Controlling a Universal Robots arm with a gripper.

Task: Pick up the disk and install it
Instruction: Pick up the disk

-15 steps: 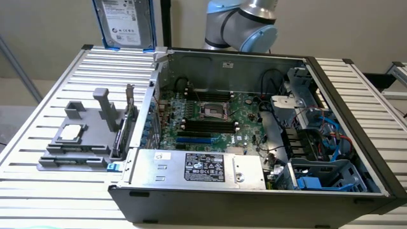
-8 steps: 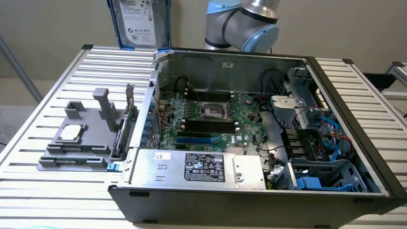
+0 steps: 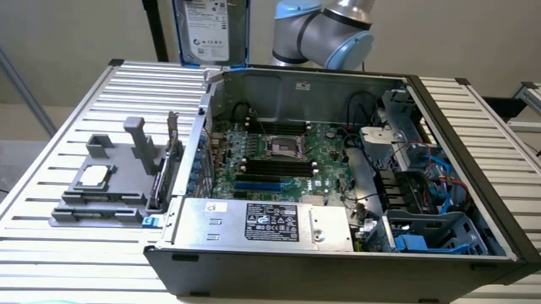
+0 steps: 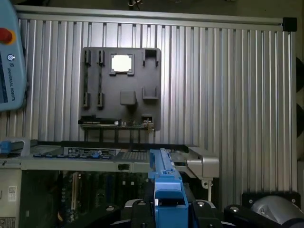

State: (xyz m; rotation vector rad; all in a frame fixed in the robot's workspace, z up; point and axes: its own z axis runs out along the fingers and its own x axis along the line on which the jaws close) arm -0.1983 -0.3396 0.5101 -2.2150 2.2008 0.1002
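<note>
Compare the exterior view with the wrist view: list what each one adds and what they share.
Exterior view: the white label face of the disk, the arm, and the motherboard, silver box and blue cables inside the open computer case.
Wrist view: a control pendant with a red button, and the gripper shut on the disk's blue edge.
Both: the disk held up, the grey tray carrying the square chip, the slatted table, the case.

we see disk [image 3: 211,28]: silver metal, white paper label, glossy blue plastic rails | table [image 4: 228,95] beyond gripper [image 4: 168,209]: ribbed brushed metal | tray [image 4: 110,89]: matt grey plastic
</note>
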